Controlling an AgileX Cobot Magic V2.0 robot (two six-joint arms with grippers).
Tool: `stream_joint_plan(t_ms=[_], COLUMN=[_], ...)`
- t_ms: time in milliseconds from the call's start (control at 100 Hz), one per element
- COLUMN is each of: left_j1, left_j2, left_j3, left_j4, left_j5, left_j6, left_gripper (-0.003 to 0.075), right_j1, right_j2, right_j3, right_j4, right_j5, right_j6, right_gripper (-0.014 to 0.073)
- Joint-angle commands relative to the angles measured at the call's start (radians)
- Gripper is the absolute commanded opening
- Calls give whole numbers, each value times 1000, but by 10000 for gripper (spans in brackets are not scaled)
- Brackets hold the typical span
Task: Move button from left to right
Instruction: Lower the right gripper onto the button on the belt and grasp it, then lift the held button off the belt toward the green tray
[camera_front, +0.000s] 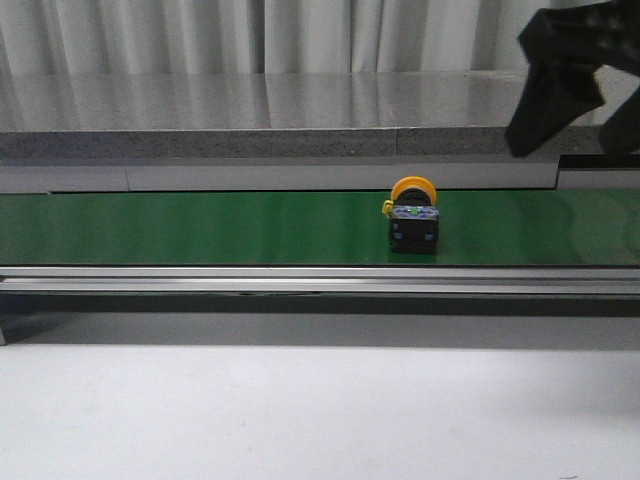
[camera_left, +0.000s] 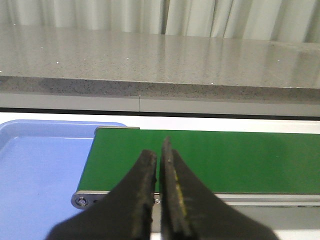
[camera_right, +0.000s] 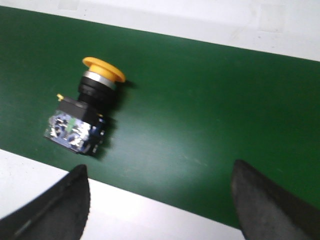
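On the white surface (camera_front: 320, 410) nearest the front camera we see nothing but bare top, and just behind it runs the metal rail (camera_front: 300, 281) of the conveyor. Behind that rail lies the green belt (camera_front: 200, 228), and the button (camera_front: 413, 217) sits on the belt, right of the belt's middle, lying on its side with its yellow-orange cap toward the far edge and its black body toward the rail. In the right wrist view we find the button (camera_right: 86, 108) resting free on the belt (camera_right: 200, 110), touched by nothing. The right gripper (camera_right: 160, 200) hangs above the belt with its fingers (camera_right: 270, 205) spread wide apart and the button off to one side of the gap. In the front view that gripper (camera_front: 560, 75) shows as a dark shape above the belt's far right. The left gripper (camera_left: 160, 195) has its fingers (camera_left: 142, 200) pressed together, holding nothing, level and pointing toward the belt, beside a blue tray (camera_left: 40, 170). Beyond the belt we see a grey speckled counter (camera_front: 250, 120) and pale curtains (camera_front: 200, 35).
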Motion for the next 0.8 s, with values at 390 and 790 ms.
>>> stream_joint_plan(t_ms=[390, 790], left_j1=[-9, -9], left_j2=[10, 10], left_j3=[-29, -29], left_j4=[-9, -9], left_j5=[-83, -83], left_j6=[-2, -2], left_gripper=[5, 5], right_j1=[85, 85], right_j2=[212, 297], right_j3=[-172, -174], right_j4=[10, 9], right_j5=[-107, -79], right_j6=[0, 0], right_gripper=[550, 286])
